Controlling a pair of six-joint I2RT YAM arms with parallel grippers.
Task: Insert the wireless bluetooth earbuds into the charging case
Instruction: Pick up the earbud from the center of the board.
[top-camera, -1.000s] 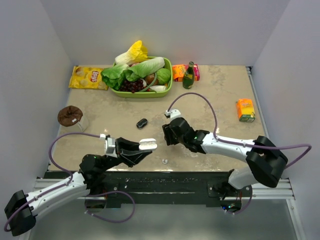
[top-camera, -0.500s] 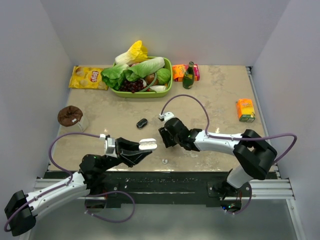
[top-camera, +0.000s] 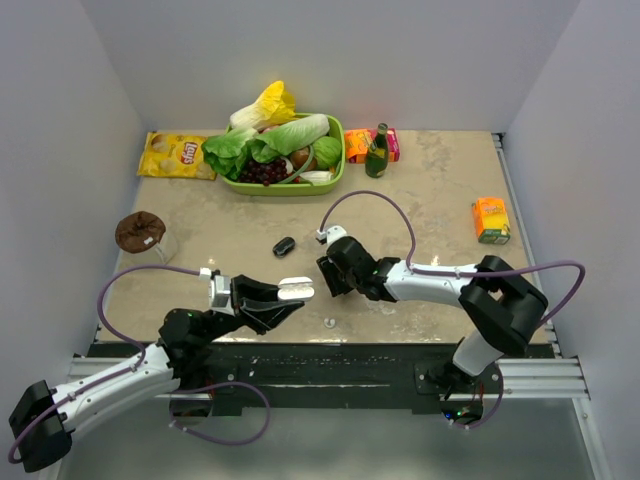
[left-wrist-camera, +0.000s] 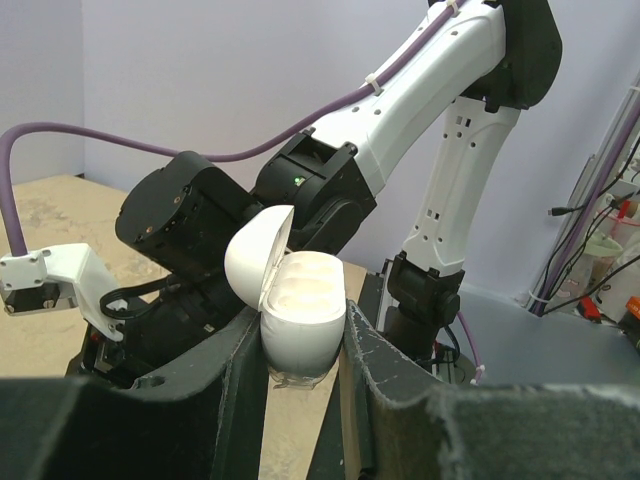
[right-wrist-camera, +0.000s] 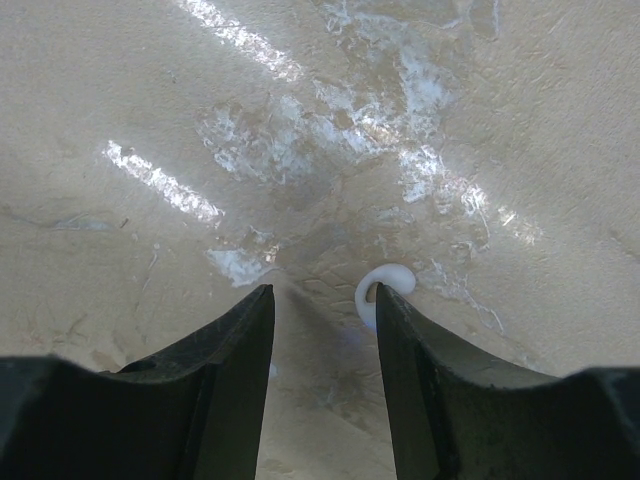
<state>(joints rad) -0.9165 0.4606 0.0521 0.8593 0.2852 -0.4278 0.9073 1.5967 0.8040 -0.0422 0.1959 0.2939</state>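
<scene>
Earbud (right-wrist-camera: 390, 281) lies at inner edge of parted right jaws; left jaws clamp open case (left-wrist-camera: 303, 322).

White arm links (top-camera: 430, 285), black joints (top-camera: 505, 310), purple cables (top-camera: 160, 266), black gripper fingers (right-wrist-camera: 210, 400), green status light (left-wrist-camera: 298, 181)

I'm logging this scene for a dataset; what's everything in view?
White charging case: one, open, in left tool.
Black case: one, mid-table.
Whitish earbud: one, at right tool's fingertip.
Pale bud: one, near front edge.
Basket: one, green, lettuce and grapes inside, back.
Chips bag: one, yellow, back left.
Bottle: one, green, beside basket.
Box: one, orange-pink, behind bottle.
Carton: one, orange, right.
Brown-topped cup: one, left.
Left tool: black, shut on case.
Right tool: black, open.
</scene>
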